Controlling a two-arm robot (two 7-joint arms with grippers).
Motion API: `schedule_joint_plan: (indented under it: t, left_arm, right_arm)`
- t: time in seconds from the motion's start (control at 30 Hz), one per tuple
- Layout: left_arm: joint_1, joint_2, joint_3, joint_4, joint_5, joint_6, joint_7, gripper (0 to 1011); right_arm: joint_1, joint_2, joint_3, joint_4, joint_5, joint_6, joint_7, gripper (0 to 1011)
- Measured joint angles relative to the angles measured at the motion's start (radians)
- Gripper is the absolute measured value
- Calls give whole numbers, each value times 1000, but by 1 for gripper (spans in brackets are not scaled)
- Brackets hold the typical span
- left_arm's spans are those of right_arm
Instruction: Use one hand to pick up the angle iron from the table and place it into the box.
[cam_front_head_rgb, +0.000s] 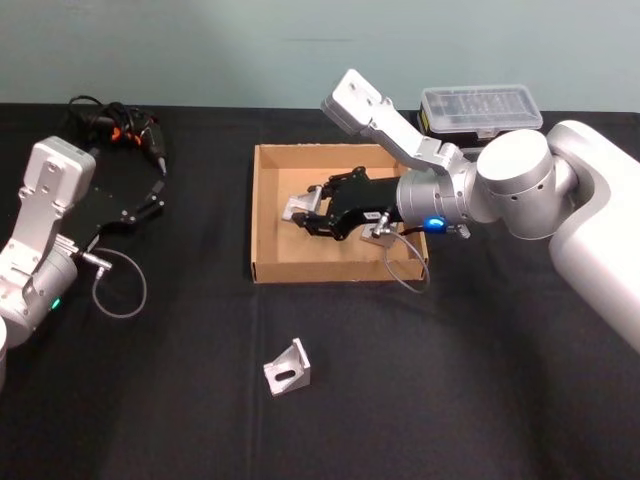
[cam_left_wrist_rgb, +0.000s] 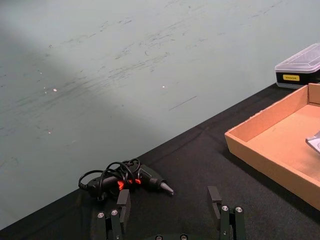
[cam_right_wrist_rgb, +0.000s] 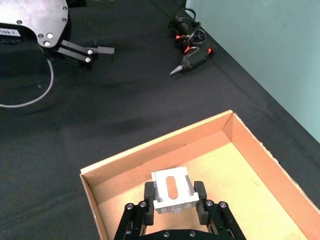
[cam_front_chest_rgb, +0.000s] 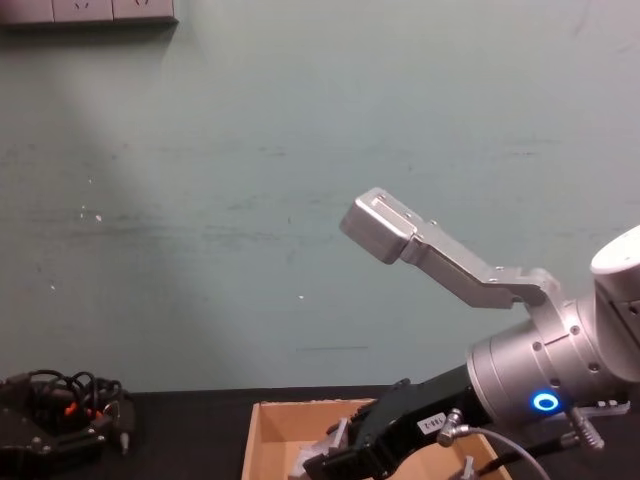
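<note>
Head view: the right gripper (cam_front_head_rgb: 305, 212) reaches over the box (cam_front_head_rgb: 262, 210), pinching an angle iron (cam_front_head_rgb: 297, 208) near the left wall. This looks like the placing step. Next it should lower, let go and lift away. A second angle iron (cam_front_head_rgb: 288, 367) lies on the black table (cam_front_head_rgb: 450, 380) in front of the box, well apart from it. The left gripper (cam_front_head_rgb: 158, 192) is parked at the far left.

Left wrist view: its fingers are spread and empty. A hot glue gun lies beyond them, and a clear-lidded case (cam_left_wrist_rgb: 300, 67) stands behind the box.

Right wrist view: the slotted bracket sits squarely between the pads. It may hang just above the cardboard floor, though contact is hard to judge.

Chest view: a pale green wall (cam_front_chest_rgb: 200, 200) with sockets (cam_front_chest_rgb: 85, 10) backs the table.
</note>
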Motion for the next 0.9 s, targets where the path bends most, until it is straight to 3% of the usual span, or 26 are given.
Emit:
schedule_joint_plan:
  t: [0.27, 0.6, 0.9]
  left_arm:
    - [0, 0, 0, 0, 0, 0, 0, 1000]
    - [0, 0, 0, 0, 0, 0, 0, 1000]
    - [0, 0, 0, 0, 0, 0, 0, 1000]
  right_arm:
    - [-5, 1, 5, -2, -9, 21, 8, 497]
    - [-11, 1, 10, -7, -14, 28, 12, 836]
    - [-25, 8, 33, -38, -10, 28, 1, 1004]
